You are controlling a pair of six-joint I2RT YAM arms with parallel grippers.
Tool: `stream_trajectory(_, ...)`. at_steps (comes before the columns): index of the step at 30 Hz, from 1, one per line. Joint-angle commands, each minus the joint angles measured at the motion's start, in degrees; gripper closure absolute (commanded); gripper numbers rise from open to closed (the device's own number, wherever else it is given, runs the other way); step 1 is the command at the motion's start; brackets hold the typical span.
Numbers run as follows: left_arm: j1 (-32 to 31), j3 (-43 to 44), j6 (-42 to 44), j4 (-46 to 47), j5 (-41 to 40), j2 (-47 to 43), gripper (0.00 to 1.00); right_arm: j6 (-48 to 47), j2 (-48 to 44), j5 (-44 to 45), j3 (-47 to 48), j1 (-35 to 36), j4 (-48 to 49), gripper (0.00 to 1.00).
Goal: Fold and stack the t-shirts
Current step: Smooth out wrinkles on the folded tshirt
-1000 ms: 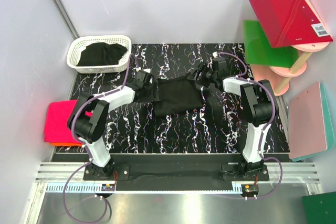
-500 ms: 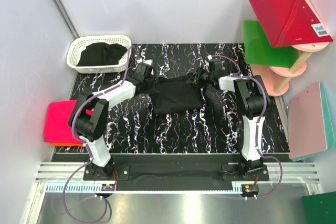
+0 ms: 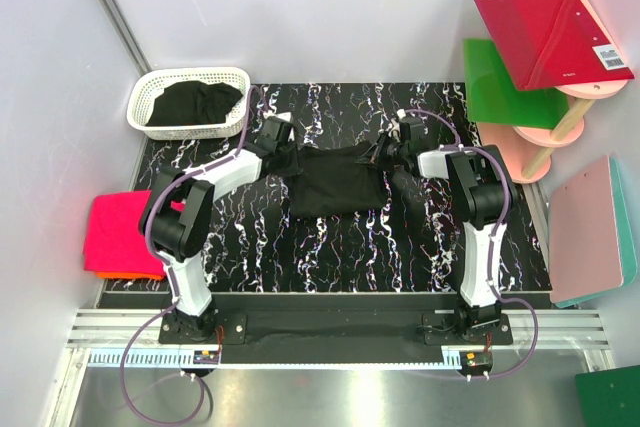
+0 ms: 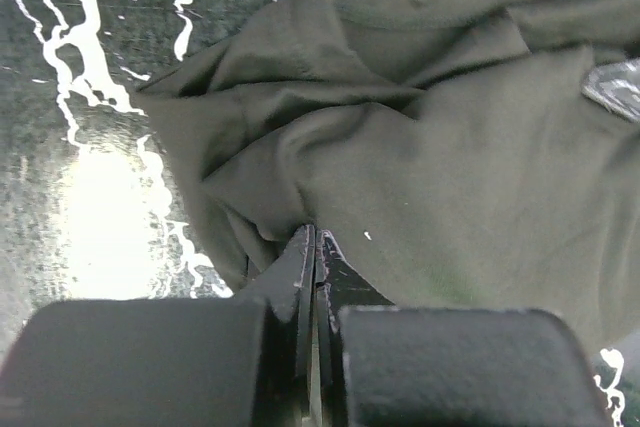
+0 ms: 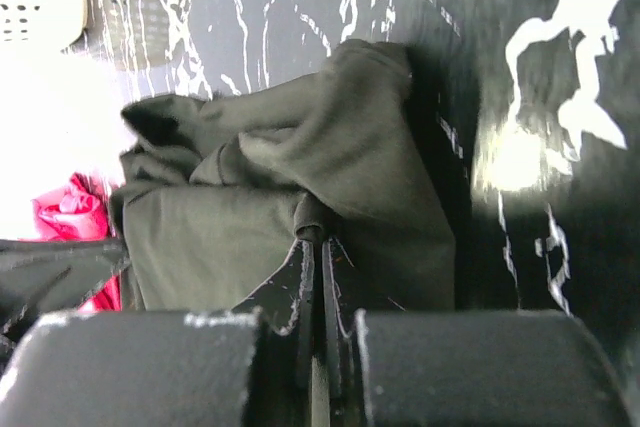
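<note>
"Black soft-cloth t-shirt (image 3: 335,182): what had hold of it?"

"Both tools did. The left gripper (image 4: 312,243) was pressed fully together on a pinch of cloth at the shirt's left edge. The right gripper (image 5: 322,235) was closed the same way on a fold at the shirt's right edge."

"How did the shirt lie?"

"It was spread between the two grippers, rumpled and creased. It rested on the black marble-look table with white veins (image 3: 400,247), in the middle of the far half."

"What was farther out?"

"At the table's far left corner stood a white plastic lattice basket (image 3: 140,112) with another black t-shirt (image 3: 195,102) heaped inside. Beside the table's left edge lay a folded hot-pink t-shirt (image 3: 120,232) on top of a folded orange one (image 3: 125,274). Far to the right, well apart from both grippers, were a stiff red board (image 3: 550,32) and a stiff green board (image 3: 500,82)."
</note>
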Motion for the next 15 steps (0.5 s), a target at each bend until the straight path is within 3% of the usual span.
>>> stream_trajectory(1,0.89,2.6,0.17,3.41,-2.23,-3.75,1.0,-0.53,-8.47,3.78,-4.57,-0.22,7.29,1.0)
stream_trajectory(7,2.29,4.97,-0.62,1.57,-5.22,-3.32,1.0,0.08,-14.1,11.25,-10.81,-0.31,12.73,1.0)
stream_trajectory(15,2.91,9.8,-0.71,2.53,-3.73,2.21,1.0,1.31,-12.53,11.96,-10.3,-0.22,14.51,0.98)
